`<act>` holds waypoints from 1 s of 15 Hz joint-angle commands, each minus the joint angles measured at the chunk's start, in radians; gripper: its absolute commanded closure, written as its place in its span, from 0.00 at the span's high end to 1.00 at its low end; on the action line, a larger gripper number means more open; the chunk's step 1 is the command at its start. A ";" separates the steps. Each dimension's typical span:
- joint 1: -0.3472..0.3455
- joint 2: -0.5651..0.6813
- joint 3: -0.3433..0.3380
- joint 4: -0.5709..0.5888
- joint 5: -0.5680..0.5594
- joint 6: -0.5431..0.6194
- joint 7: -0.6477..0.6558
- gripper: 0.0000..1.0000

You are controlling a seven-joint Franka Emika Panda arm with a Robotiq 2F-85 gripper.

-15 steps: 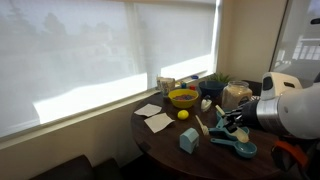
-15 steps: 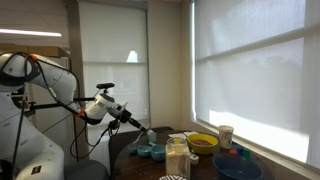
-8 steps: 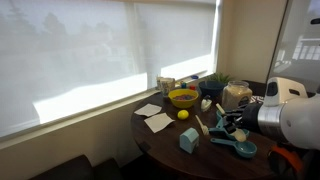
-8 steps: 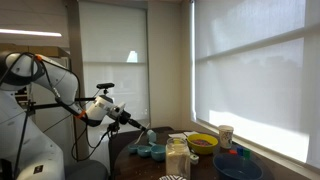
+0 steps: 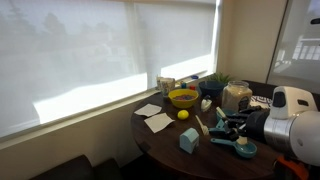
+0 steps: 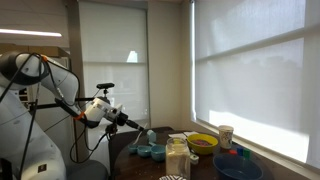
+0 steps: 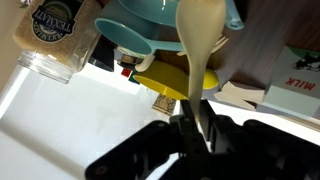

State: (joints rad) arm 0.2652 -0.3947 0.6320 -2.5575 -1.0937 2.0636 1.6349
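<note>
My gripper (image 7: 192,125) is shut on the handle of a cream-coloured spoon (image 7: 200,45), whose bowl points away from me. In the wrist view the spoon lies over a set of teal measuring cups (image 7: 160,25). In an exterior view the gripper (image 6: 125,122) holds the spoon slanting down towards the teal cups (image 6: 150,151) at the near edge of the round table. In an exterior view the arm (image 5: 285,120) stands at the right, by the teal cups (image 5: 236,146).
On the dark round table (image 5: 165,150) stand a yellow bowl (image 5: 183,97), a lemon (image 5: 183,114), white papers (image 5: 155,121), a pale blue milk carton and a lidded jar (image 5: 237,95). A blinded window (image 5: 90,50) is behind it.
The arm has drawn back a little from the table, taking the spoon with it. The things on the table have not moved.
</note>
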 commanded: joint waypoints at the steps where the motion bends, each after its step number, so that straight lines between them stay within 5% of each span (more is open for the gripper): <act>1: 0.048 0.029 -0.027 0.007 -0.050 -0.071 -0.009 0.03; 8: 0.112 0.062 -0.048 0.016 -0.097 -0.166 -0.104 0.03; 15: 0.162 0.010 -0.154 -0.004 -0.053 -0.049 -0.069 0.03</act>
State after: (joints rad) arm 0.3960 -0.3618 0.5359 -2.5571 -1.1582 1.9621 1.5566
